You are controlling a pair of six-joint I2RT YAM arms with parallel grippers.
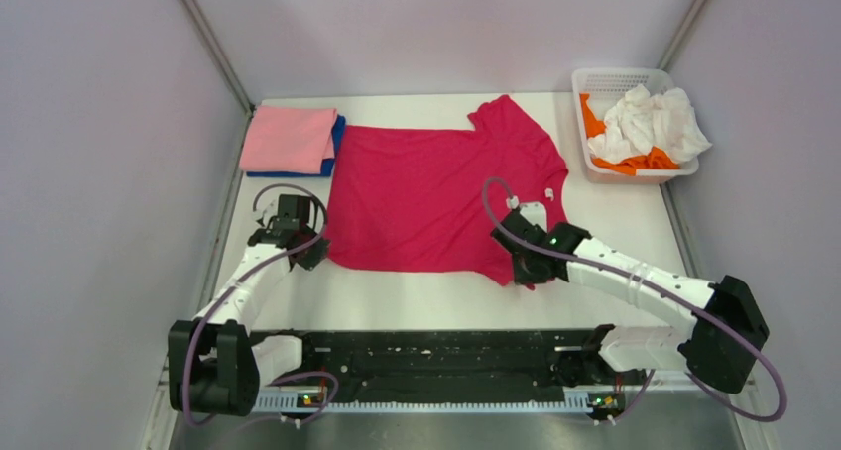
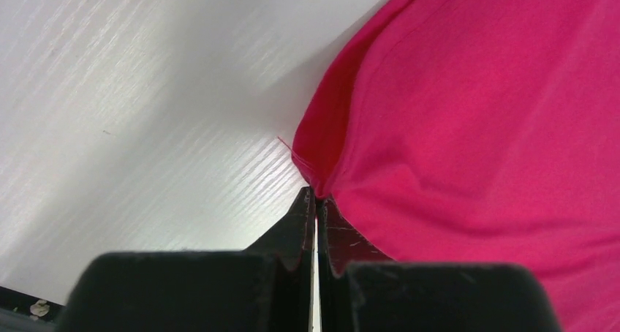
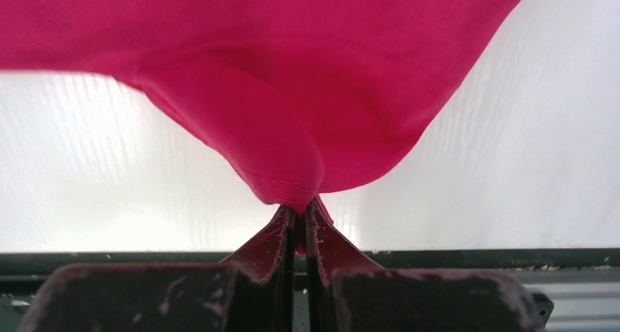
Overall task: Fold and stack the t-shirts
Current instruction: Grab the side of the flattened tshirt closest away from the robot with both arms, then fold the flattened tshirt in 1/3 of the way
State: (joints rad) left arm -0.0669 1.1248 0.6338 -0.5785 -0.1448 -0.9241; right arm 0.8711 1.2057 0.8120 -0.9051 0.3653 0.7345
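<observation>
While clamped tight on crimson t-shirt (image 1: 426, 192) at lower-left corner with left gripper (image 2: 316, 200), likewise pinching lower-right corner with right gripper (image 3: 300, 211).

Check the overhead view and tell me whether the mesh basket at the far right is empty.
No, the white mesh basket holds a crumpled white t-shirt lying over an orange t-shirt.

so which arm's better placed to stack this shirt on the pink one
Left. The left gripper pinches the crimson t-shirt at its lower-left corner, on the pink t-shirt's side; the right gripper holds the corner towards the basket.
</observation>
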